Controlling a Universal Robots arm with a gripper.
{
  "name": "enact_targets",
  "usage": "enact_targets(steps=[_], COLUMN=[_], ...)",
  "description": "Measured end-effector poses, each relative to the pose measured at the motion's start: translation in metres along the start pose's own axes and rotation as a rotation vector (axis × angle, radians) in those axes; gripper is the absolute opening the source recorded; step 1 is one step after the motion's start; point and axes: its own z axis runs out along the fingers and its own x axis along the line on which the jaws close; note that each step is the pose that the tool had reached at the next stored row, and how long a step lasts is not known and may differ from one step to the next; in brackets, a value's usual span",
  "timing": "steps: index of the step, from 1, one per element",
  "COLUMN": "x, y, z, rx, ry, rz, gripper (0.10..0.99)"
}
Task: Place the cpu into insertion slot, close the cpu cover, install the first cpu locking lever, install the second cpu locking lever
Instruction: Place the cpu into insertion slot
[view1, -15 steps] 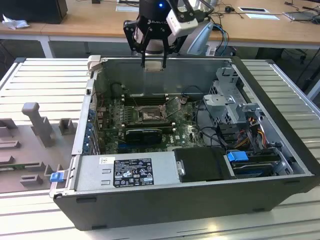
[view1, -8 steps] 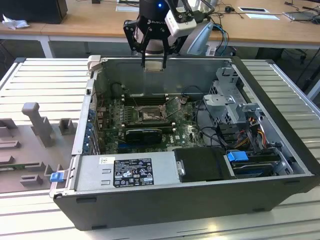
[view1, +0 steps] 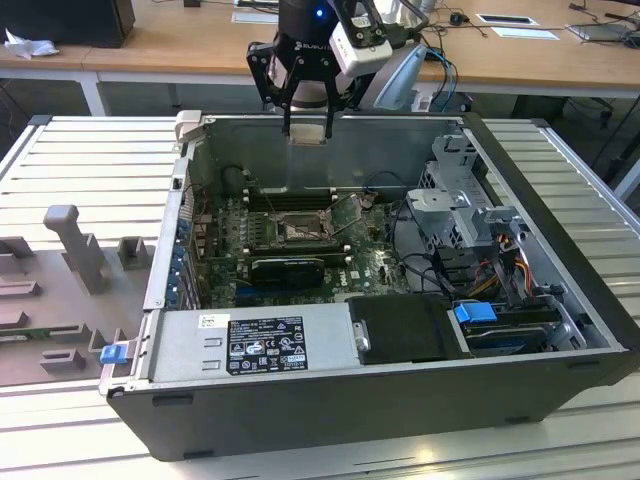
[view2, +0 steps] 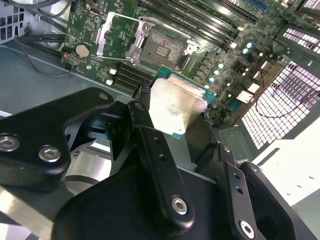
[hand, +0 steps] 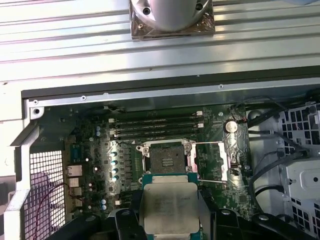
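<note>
On the exterior view's left, a grey fixture tray (view1: 70, 290) with upright blocks lies on the ribbed metal table (view1: 90, 160), just beside the open computer case (view1: 350, 400). Inside the case, the green motherboard (view1: 365, 270) lies flat, with the insertion slot (view1: 300, 232) near its middle and bare. In the first wrist view the dark socket (hand: 167, 160) shows its silvery rim, the long memory slots (hand: 157, 125) run alongside it, and the cpu cover (hand: 212, 161) is swung open beside the socket rather than over it.

Above the case's far wall hangs the gripper (view1: 307, 128) with its fingers clamped on the cpu (view1: 307, 135), one finger on each of two opposite edges. The chip is held in the air, well apart from the socket. In the second wrist view the cpu (view2: 175, 107) shows its pale metal top between the black fingers (view2: 142, 120).

Toward the exterior view's right stand a metal drive cage (view1: 460, 200), loose cables and a blue latch (view1: 478, 312).
</note>
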Motion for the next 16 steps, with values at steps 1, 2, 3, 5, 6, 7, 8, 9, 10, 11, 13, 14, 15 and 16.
enact_targets(steps=[1,2,3,5,6,7,8,9,10,11,13,14,15,16], x=[0.0,0.0,0.0,0.0,0.0,0.0,0.0,0.0,0.0,0.0,0.0,0.0,0.0,0.0], y=[0.0,0.0,0.0,0.0,0.0,0.0,0.0,0.0,0.0,0.0,0.0,0.0,0.0,0.0], z=[0.0001,0.0002,0.0002,0.0003,0.0003,0.0003,0.0003,0.0004,0.0004,0.0004,0.0004,0.0004,0.0004,0.0005], rx=[0.0,0.0,0.0,0.0,0.0,0.0,0.0,0.0,0.0,0.0,0.0,0.0,0.0,-0.001], ry=[-0.0006,-0.0014,-0.0019,-0.0034,-0.0042,-0.0048,-0.0053,-0.0061,-0.0066,-0.0071,-0.0086,-0.0091,-0.0095,-0.0103], rz=[0.006,0.014,0.02,0.037,0.046,0.053,0.058,0.066,0.073,0.078,0.095,0.1,0.105,0.114], gripper=[0.529,0.529,0.529,0.529,0.529,0.529,0.529,0.529,0.529,0.529,0.529,0.529,0.529,0.529])
